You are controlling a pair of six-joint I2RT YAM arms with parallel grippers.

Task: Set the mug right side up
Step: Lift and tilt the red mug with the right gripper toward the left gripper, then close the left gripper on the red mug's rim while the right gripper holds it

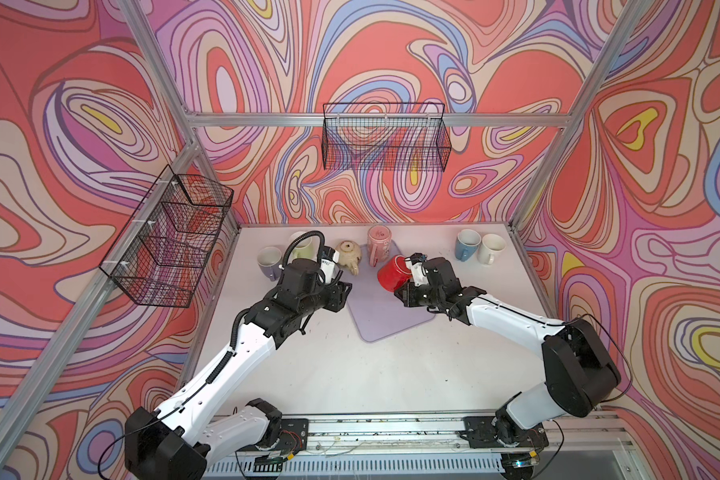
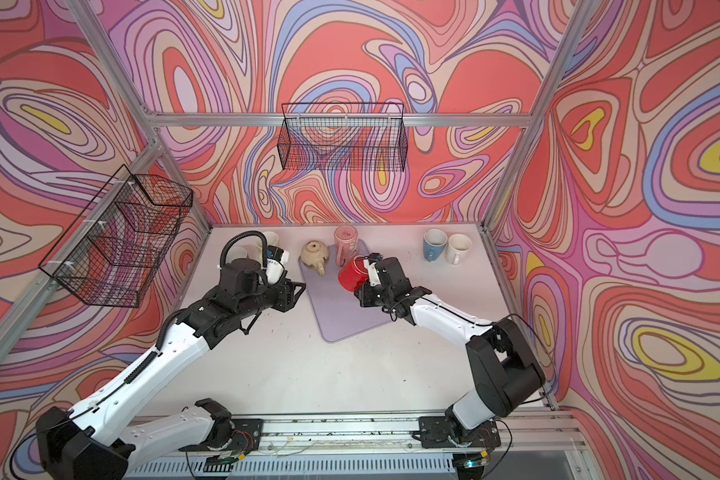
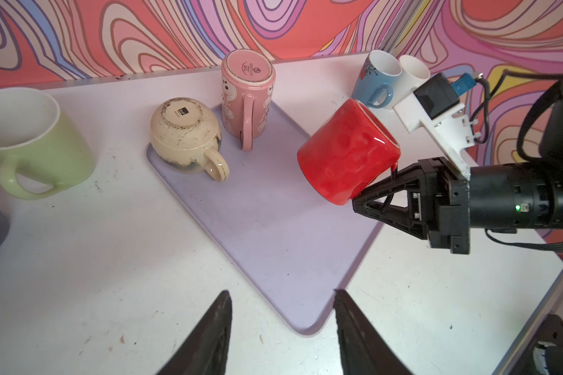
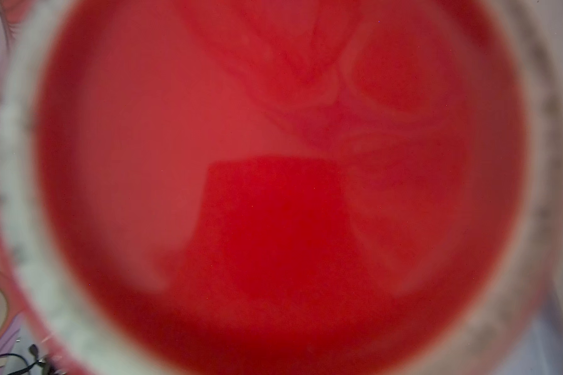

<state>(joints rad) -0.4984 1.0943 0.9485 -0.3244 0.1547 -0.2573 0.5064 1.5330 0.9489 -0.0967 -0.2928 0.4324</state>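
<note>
The right gripper (image 1: 404,291) is clamped on the red mug (image 1: 391,273) and holds it tilted over the purple mat (image 1: 385,324). Whether it grips the handle or the wall, I can't quite make out. The left gripper (image 3: 281,293) hangs empty beside the mat's left edge, its fingers apart. A pink mug (image 3: 247,97) stands upside down on the mat.
</note>
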